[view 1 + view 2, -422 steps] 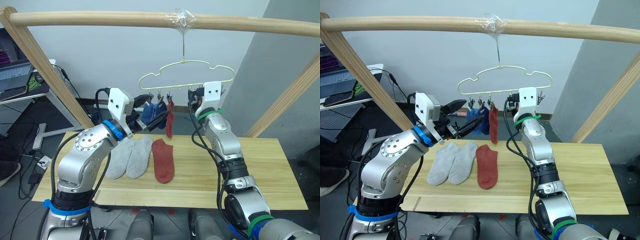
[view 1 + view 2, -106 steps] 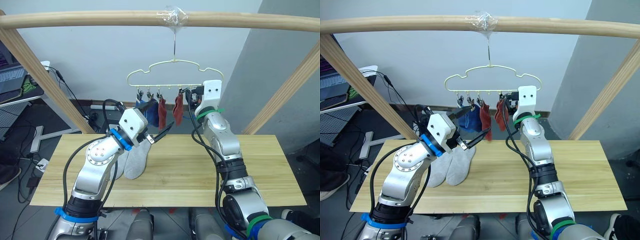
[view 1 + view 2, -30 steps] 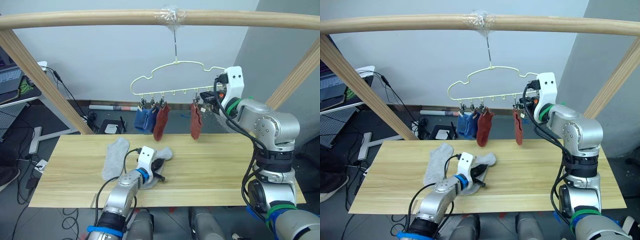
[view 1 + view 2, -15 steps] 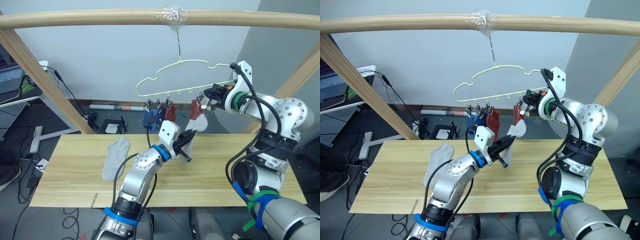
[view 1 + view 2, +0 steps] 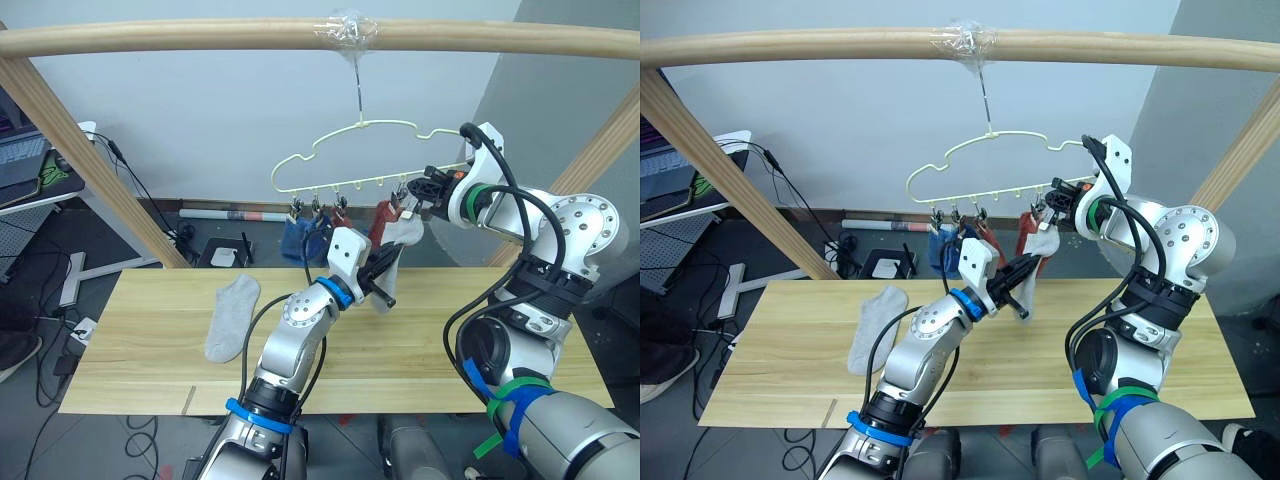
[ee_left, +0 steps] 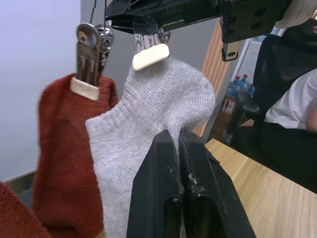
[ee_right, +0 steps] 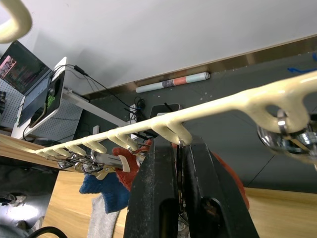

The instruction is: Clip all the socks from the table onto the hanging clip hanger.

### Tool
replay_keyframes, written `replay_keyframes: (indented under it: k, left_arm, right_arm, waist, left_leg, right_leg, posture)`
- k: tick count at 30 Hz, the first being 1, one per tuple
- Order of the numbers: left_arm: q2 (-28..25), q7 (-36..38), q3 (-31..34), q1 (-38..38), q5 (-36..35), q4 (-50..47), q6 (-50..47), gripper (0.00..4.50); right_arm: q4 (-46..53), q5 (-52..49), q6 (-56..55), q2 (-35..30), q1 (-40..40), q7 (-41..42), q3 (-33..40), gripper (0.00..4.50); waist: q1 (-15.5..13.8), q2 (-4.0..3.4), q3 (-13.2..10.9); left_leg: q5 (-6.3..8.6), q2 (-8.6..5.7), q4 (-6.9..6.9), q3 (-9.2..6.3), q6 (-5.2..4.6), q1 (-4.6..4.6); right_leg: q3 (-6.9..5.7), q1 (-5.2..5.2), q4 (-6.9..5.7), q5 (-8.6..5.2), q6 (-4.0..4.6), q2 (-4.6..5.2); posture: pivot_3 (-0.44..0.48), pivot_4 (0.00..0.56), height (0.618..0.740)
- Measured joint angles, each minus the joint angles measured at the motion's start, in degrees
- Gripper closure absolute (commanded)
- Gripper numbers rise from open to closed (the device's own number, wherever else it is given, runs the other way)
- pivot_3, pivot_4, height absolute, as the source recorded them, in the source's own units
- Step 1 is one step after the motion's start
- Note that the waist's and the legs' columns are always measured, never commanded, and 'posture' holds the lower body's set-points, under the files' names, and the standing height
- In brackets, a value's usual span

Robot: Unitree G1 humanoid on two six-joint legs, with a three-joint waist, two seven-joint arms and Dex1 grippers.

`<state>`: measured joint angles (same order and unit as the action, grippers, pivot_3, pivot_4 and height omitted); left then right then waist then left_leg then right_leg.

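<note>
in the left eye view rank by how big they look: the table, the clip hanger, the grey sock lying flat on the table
1. table, largest by far.
2. clip hanger, clearly wider than the sock.
3. grey sock lying flat, smallest.

The hanger hangs farther back than the sock, so its apparent size may understate it.

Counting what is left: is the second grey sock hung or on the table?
On the table. The grey sock lies flat on the table, left of the left gripper, apart from the clip hanger.

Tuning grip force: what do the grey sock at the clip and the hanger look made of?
Grey sock: soft knit fabric, matte; fine ribbed loops show, and it folds limply.
Clip hanger: pale cream, smooth and slightly glossy; probably coated wire, though it could be plastic. Its clips look like shiny metal.
</note>
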<state>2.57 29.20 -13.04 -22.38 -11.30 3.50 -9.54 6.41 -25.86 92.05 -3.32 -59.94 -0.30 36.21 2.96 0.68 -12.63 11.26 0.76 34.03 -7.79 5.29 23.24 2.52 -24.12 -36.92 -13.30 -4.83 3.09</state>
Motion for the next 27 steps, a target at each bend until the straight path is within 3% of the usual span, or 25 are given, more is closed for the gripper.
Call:
replay_keyframes:
  k: [1,4,6,12,22,27]
  left_arm:
    - [0.0,0.0,0.0,0.0,0.0,0.0,0.0,4.50]
    - [0.3,0.1,0.0,-0.3,-0.1,0.0,0.0,4.50]
    - [0.6,0.2,0.0,-0.6,-0.2,0.0,0.0,4.50]
    - [2.3,0.7,0.6,-1.7,-4.4,-0.2,-3.3,4.50]
    - [6.3,-2.1,7.3,-5.5,-15.5,1.5,-15.4,4.50]
    - [6.4,-2.0,8.0,-6.2,-16.3,4.5,-15.9,3.25]
  right_arm:
    - [0.0,0.0,0.0,0.0,0.1,-0.1,0.2,3.65]
    - [0.0,-0.2,0.0,-0.1,0.6,-0.2,1.3,2.32]
    - [0.0,-0.2,0.0,-0.2,0.6,-0.2,1.5,1.93]
    - [0.2,-2.7,0.0,-3.6,0.7,1.9,0.6,0.03]
    - [10.3,-8.2,-3.2,-11.6,9.9,10.3,-4.5,0.03]
    - [16.0,-6.8,-11.1,-14.4,16.5,11.1,-10.0,0.00]
  waist:
    - [0.0,0.00,0.0]
    - [0.4,0.00,0.0]
    - [0.4,0.00,0.0]
    - [1.0,0.00,0.0]
    - [2.3,-0.01,0.0]
    - [2.8,-0.01,0.0]
  left_leg:
    - [0.00,0.00,0.00,0.00,0.00,0.00]
    - [0.00,0.00,0.00,0.01,0.00,0.00]
    - [0.00,0.00,0.00,0.01,0.00,0.00]
    - [0.00,0.00,0.02,0.02,0.00,0.00]
    - [0.00,-0.01,0.04,0.04,0.00,0.00]
    - [0.00,-0.01,0.08,0.04,0.00,0.00]
  right_leg:
    - [0.00,0.00,0.00,0.00,0.00,0.00]
    - [0.01,-0.01,-0.01,0.01,0.01,0.00]
    - [0.01,-0.01,-0.01,0.01,0.01,0.00]
    - [0.01,-0.01,-0.01,0.00,-0.01,0.00]
    - [0.03,-0.03,-0.01,0.00,-0.04,-0.01]
    - [0.03,-0.01,0.01,0.00,-0.06,-0.02]
  posture:
    - [-0.080,0.182,0.740]
    - [-0.080,0.182,0.740]
    - [-0.094,0.180,0.740]
    - [-0.111,0.182,0.740]
    - [-0.137,0.182,0.740]
    - [-0.142,0.181,0.740]
